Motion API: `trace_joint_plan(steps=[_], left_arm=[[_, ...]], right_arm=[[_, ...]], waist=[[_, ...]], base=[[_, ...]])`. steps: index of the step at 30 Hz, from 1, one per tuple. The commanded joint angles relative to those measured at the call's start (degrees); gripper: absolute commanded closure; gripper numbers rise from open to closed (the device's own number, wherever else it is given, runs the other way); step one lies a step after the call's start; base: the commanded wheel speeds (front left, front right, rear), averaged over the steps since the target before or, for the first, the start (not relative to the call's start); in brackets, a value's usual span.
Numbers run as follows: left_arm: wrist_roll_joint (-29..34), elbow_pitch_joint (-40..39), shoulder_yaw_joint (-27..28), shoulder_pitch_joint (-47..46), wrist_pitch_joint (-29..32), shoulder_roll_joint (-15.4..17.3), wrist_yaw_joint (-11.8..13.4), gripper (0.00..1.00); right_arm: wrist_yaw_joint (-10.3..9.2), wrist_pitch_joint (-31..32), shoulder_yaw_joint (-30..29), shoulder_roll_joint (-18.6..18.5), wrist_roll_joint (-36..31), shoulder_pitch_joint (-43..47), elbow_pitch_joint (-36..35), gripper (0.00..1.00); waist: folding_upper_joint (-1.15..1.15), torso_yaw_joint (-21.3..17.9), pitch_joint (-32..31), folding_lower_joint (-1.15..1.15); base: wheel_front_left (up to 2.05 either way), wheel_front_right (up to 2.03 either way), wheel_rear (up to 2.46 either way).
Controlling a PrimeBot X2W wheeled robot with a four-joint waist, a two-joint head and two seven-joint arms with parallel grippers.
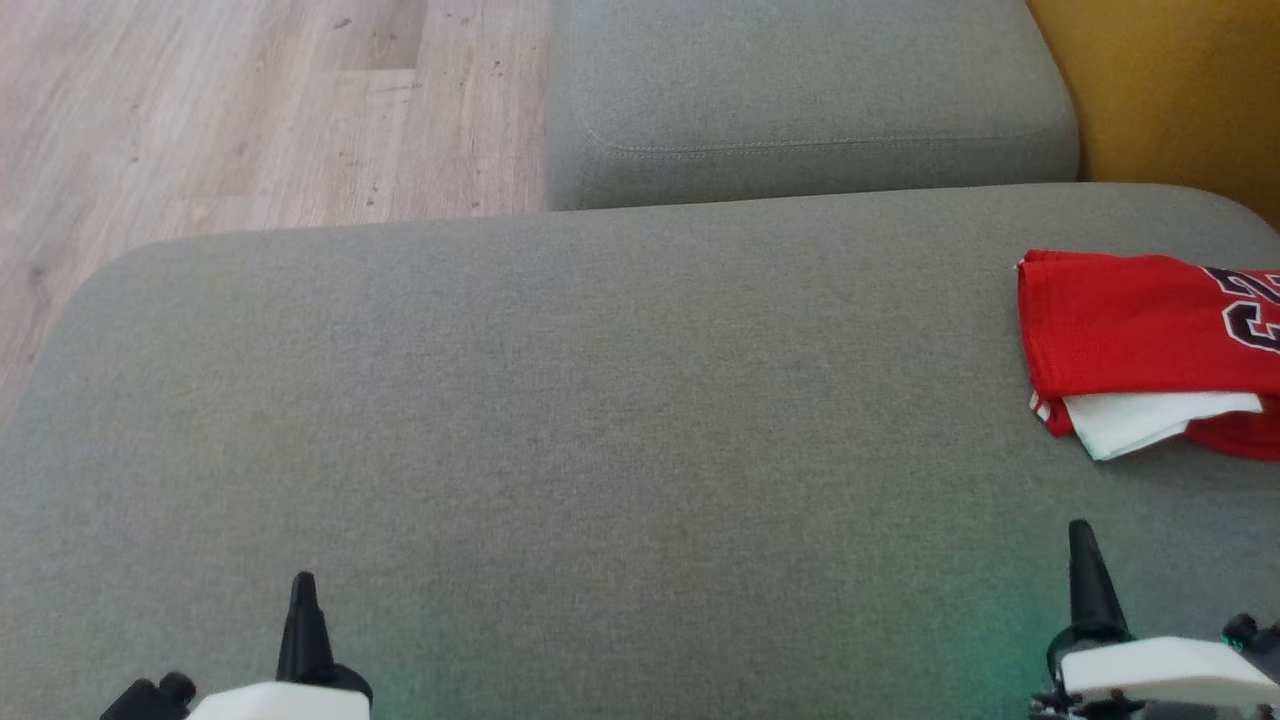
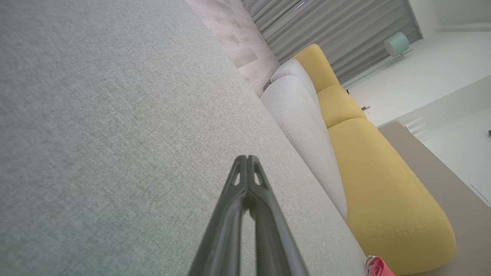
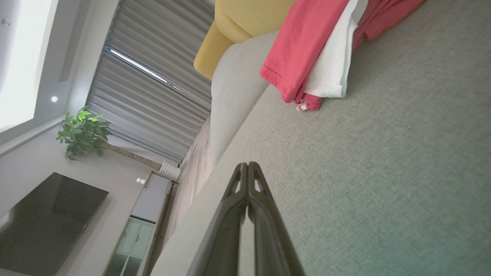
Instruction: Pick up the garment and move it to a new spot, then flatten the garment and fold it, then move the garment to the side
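The red garment (image 1: pixel 1130 320) lies folded on the far right side of a big grey cushion (image 1: pixel 600 400). It runs off the right edge of the head view. A white part (image 1: pixel 1150 418) sticks out from under the red cloth on the side near the robot. There are dark numbers (image 1: pixel 1250 310) with white edges on top of the red cloth. They are cut off, so I cannot read them.

The left pincer (image 1: pixel 303 588) is low on the left, over the bare grey cushion. Its two dark fingers are pressed together and hold nothing. It is well apart from the garment.

The right pincer (image 1: pixel 1082 535) is low on the right. Its fingers are pressed together too, with nothing between them. It points toward the garment and is near it but not touching. In the right wrist view, bare grey cloth lies between the fingertips and the red hem.

Behind the big cushion sits a smaller grey cushion (image 1: pixel 800 90). A yellow sofa (image 1: pixel 1180 90) is at the top right, and a pale wood floor (image 1: pixel 250 110) is at the top left. The right wrist view also shows a grey curtain (image 3: pixel 153 76), a green plant (image 3: pixel 82 132) and a dark screen (image 3: pixel 46 218).
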Motion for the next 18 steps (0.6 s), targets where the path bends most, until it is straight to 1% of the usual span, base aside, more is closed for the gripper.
trace_joint_plan(steps=[1, 18], left_arm=[[-1.80, -1.33, 1.90, -3.59, 0.50, 0.72, -0.57, 1.00], [-13.63, -0.55, 4.67, -6.64, 3.50, 0.70, -2.16, 1.00]], right_arm=[[0.14, 0.38, 0.24, -1.43, 2.04, -4.19, -1.67, 1.00], [0.17, 3.33, -1.16, -1.50, 14.43, -7.53, -0.98, 1.00]], waist=[[0.00, -0.07, 0.10, 0.00], [0.00, -0.78, 1.11, 0.00]], base=[[0.00, 0.00, 0.00], [0.00, 0.00, 0.00]])
